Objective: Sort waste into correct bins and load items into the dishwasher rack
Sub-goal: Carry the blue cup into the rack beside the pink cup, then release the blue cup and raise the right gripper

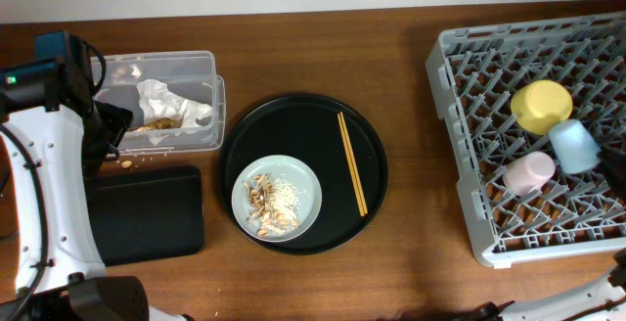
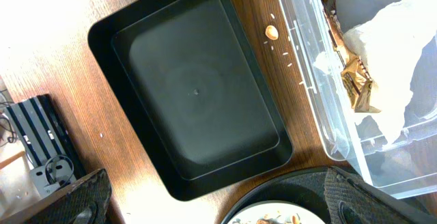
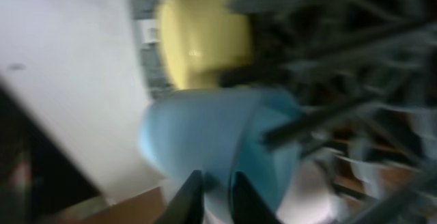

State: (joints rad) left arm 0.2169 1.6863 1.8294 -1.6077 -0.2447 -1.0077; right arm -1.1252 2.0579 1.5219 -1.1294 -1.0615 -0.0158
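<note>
The loading side is looking nearly done: the bowl, the blue cup and the pink cup are sitting among the pegs of the rack, and the wrapper is lying in the tub. What is remaining is the plate, which is resting on the round tray beside the chopsticks, with the scraps heaped on it. The left gripper is hanging above the flat tray and the tub's near wall, its fingers spread wide and carrying nothing. The right gripper is pointing at the blue cup inside the rack; its fingers are showing only a narrow gap, but the blur is hiding whether they are pressed together. The next move is probably calling for the left arm to reach right to the plate, grip its rim, tip the scraps into a bin without scattering crumbs, and then pass the plate toward the rack.
</note>
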